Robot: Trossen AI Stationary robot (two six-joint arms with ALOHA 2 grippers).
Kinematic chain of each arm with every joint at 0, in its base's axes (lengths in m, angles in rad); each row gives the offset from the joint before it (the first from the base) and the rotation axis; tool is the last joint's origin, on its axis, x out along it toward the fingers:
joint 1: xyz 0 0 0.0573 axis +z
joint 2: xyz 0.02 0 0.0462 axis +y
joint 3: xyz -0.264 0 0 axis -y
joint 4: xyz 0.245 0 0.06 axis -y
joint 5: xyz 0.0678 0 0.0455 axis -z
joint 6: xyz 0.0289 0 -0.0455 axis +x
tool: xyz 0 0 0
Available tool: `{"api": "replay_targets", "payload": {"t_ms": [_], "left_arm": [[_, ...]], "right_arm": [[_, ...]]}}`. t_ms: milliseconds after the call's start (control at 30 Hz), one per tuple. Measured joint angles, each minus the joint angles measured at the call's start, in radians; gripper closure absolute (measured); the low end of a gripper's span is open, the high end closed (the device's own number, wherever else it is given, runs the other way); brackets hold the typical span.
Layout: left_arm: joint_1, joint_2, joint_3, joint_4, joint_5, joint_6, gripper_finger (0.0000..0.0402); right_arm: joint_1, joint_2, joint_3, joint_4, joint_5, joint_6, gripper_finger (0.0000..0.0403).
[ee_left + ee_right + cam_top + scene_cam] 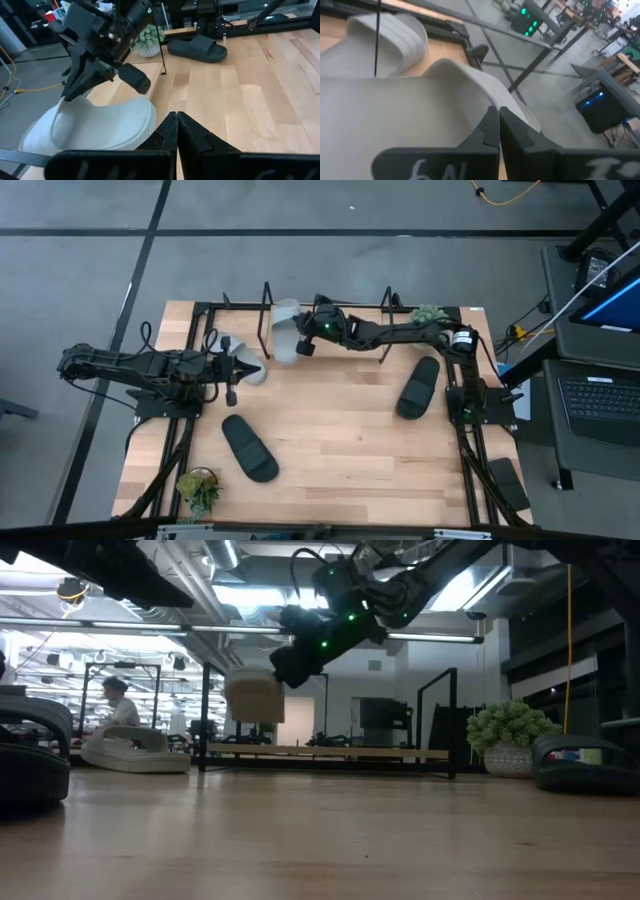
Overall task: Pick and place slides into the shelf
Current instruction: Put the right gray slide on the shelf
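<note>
My right gripper (302,340) reaches across from the table's right and is shut on a light grey slide (285,330). It holds the slide in the air over the left end of the shelf (330,752), beside its left upright loop (265,310). The second light grey slide (235,352) lies flat on the table left of the shelf. My left gripper (255,370) is shut and sits raised right beside it. One black slide (418,387) lies on its sole at the right, the other black slide (250,448) at the near left. My right gripper pinches the light grey slide at the edge by its strap (470,85) between both fingers, coming level from the table's right. The slide is lifted clear and hangs beside and below the fingers (255,695). My left gripper does not touch the second grey slide.
Small potted plants stand at the far right corner (428,313) and the near left corner (198,490). A larger black frame (470,450) runs along the table's sides. Bare wood lies in the middle and near right. A person (120,705) sits in the room beyond.
</note>
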Motion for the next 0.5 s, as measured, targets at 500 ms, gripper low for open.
{"api": "replay_targets", "payload": {"t_ms": [500], "left_arm": [[0.000,0.000,0.000,0.000,0.000,0.000,0.0401]], "right_arm": [[-0.027,0.050,-0.001,0.066,0.000,0.050,0.0402]]}}
